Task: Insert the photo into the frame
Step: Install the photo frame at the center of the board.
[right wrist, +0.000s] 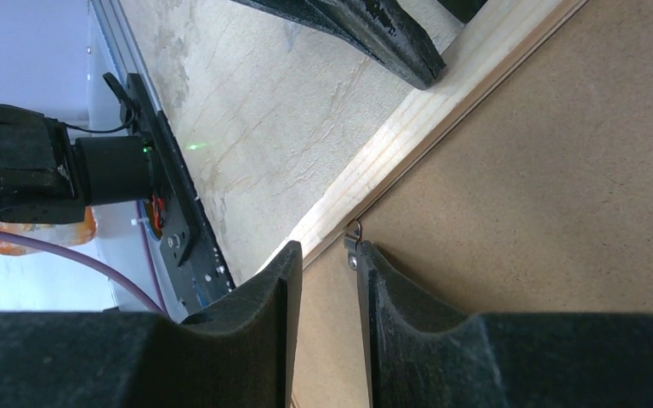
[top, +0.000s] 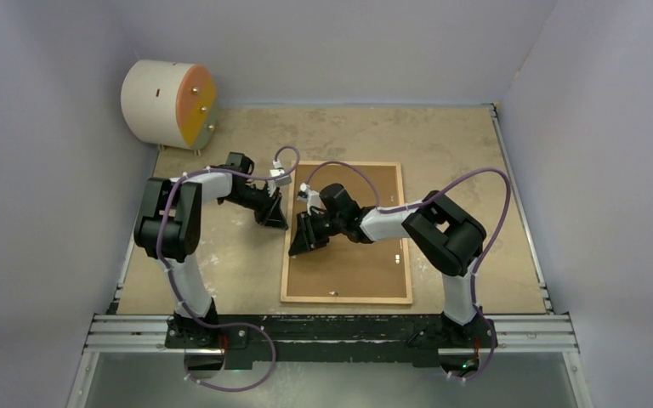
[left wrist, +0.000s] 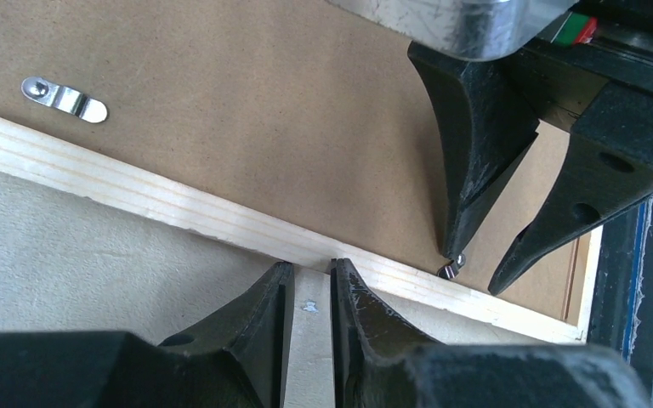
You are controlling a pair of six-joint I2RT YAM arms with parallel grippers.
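Note:
The frame [top: 286, 274] lies face down in the middle of the table, its thin light-wood rail [left wrist: 178, 208] around a brown fibreboard backing [top: 366, 255]. The photo shows in no view. My left gripper [top: 274, 217] is on the table just outside the frame's left rail. Its tips [left wrist: 310, 268] touch the wood, and mostly bare table shows in the narrow gap between its jaws. My right gripper [top: 303, 242] is over the backing just inside that rail, open [right wrist: 327, 246]. One of its fingertips [right wrist: 372, 259] rests against a small metal tab [right wrist: 354, 242].
A flat metal turn clip [left wrist: 64, 99] lies on the backing further along the rail. A cream cylinder with an orange face [top: 168, 104] stands at the back left corner. Walls close in the table on three sides, and a metal rail [top: 332, 331] runs along the near edge.

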